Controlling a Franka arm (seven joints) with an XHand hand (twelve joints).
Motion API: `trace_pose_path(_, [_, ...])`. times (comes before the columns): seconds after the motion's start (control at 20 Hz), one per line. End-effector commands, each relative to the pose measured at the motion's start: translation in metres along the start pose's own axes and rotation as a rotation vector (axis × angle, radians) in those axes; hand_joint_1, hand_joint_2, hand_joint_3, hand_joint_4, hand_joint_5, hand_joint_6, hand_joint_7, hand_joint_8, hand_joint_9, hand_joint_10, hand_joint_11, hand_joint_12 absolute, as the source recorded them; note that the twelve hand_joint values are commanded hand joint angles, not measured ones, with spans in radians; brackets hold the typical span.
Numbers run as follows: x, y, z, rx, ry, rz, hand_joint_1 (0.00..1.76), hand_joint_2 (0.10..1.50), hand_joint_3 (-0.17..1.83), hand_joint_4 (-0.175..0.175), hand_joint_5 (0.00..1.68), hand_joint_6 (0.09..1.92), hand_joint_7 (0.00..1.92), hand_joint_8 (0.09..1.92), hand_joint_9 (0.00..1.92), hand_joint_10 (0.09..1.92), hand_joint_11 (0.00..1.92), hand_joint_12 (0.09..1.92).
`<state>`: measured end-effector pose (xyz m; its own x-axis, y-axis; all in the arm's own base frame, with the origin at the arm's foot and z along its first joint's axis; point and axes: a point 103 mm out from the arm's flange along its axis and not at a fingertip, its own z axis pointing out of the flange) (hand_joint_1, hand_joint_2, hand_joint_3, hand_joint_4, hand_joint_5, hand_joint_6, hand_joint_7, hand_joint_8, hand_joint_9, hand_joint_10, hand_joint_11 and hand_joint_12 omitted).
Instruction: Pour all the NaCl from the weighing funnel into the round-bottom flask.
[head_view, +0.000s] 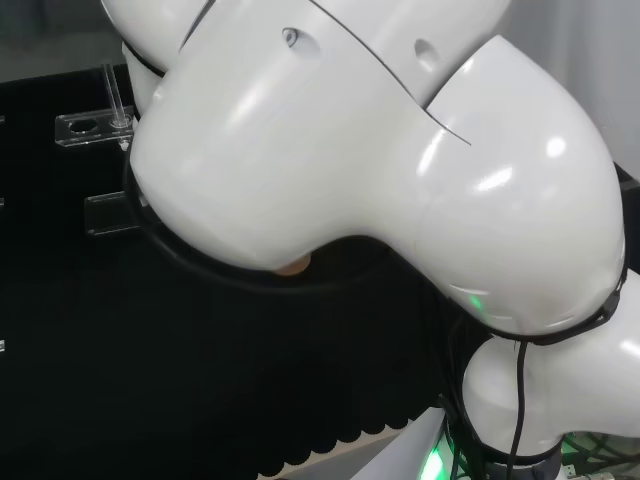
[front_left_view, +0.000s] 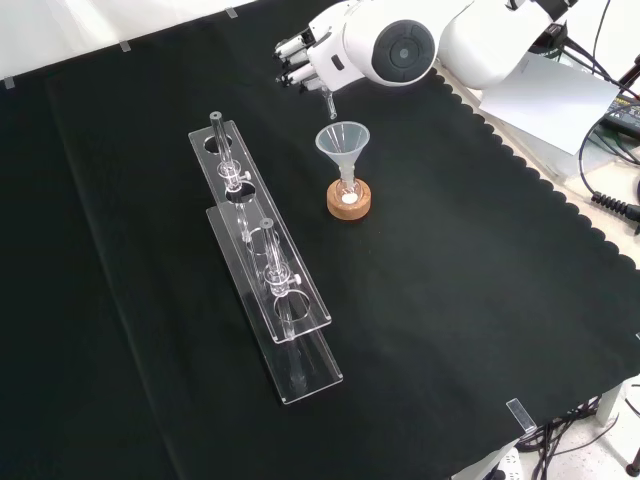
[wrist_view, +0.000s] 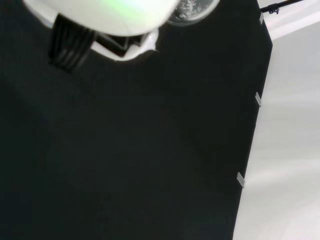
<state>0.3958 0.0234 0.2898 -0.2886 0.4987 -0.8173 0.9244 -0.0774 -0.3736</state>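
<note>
Most of the pour looks underway: hand (front_left_view: 318, 62), upper centre of the front view, holds the weighing funnel (front_left_view: 326, 98), spout tipped over the clear funnel (front_left_view: 342, 142) on the round-bottom flask (front_left_view: 348, 199), frame centre. Grains remain in the wrist view; emptying not confirmed.

robot hand (front_left_view: 312, 62) mostly hidden behind arm link (front_left_view: 400, 45) in head view, grip unclear.

No text, label, number or sign can be read in any view.
</note>
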Motion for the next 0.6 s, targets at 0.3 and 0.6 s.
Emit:
trace_pose_path(0.3, [0.009, -0.009, -0.023, -0.010, 0.057, 0.004, 1.12, 0.60, 0.79, 0.175, 1.24, 0.79, 0.51, 0.60, 0.90, 0.39, 0.58, 1.18])
trace_pose_path(0.6, [0.001, -0.008, -0.011, -0.003, 0.106, 0.022, 1.12, 0.60, 0.79, 0.175, 1.24, 0.79, 0.51, 0.60, 0.90, 0.39, 0.58, 1.18])
